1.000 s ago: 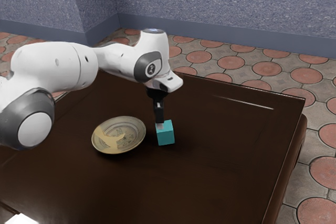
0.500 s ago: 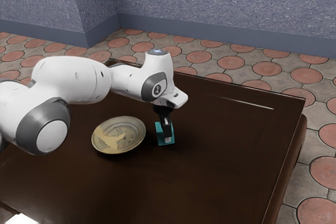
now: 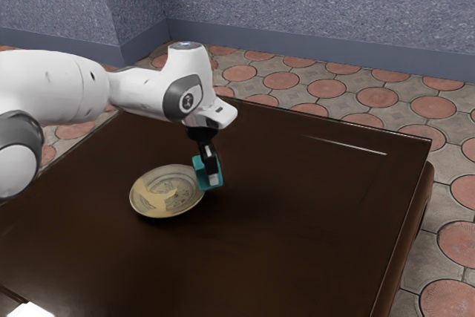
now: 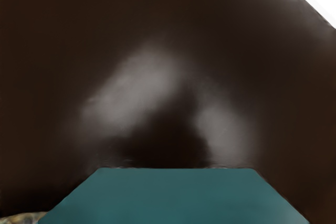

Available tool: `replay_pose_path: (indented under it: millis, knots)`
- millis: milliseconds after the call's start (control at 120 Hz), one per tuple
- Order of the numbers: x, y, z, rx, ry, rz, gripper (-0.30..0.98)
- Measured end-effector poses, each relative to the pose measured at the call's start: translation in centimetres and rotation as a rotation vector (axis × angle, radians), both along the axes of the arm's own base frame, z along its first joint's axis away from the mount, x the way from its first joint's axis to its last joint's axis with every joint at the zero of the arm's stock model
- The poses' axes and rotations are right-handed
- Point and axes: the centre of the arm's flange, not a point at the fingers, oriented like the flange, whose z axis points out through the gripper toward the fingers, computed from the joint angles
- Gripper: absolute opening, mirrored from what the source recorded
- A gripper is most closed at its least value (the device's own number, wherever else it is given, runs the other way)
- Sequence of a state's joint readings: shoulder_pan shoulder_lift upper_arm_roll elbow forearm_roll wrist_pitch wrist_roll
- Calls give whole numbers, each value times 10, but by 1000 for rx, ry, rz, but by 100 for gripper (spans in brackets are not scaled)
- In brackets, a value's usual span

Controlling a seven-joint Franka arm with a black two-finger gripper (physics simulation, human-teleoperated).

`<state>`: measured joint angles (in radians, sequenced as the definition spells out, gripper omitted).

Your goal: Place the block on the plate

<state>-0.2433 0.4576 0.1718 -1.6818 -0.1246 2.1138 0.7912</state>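
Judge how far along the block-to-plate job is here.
Grasping looks done: the gripper is closed on the teal cube. In hand is the carry: the cube appears raised, overlapping the edge of the patterned plate in the exterior view. Left: centering, lowering and releasing it.

Dark table (image 3: pixel 312 220), tiled floor (image 3: pixel 378 97), blue-grey wall (image 3: pixel 312 5)

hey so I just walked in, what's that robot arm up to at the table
The arm has its fingers closed on a teal block, which looks raised off the table. The block is at the plate's rim, on the exterior view's right. It isn't set down on the plate yet; that seems to be the aim.
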Motion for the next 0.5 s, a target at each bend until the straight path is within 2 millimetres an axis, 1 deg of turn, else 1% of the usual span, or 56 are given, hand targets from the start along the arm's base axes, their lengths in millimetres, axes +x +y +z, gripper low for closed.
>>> replay_pose_path:
  millis: [117,158,233,267,300,333,367,450,483,500]
  knots:
    - [-35,45,17,-3,22,62,34]
    - [-44,60,20,11,28,74,35]
    - [-50,81,22,52,36,79,34]
    - [-50,91,21,70,39,82,35]
    - [-46,95,20,86,38,80,35]
    - [-41,97,12,99,46,77,35]
    - [-38,99,1,109,59,77,35]
    - [-35,104,-36,121,106,82,35]
    - [-35,106,-44,123,118,86,35]
    - [-35,107,-47,123,121,87,38]
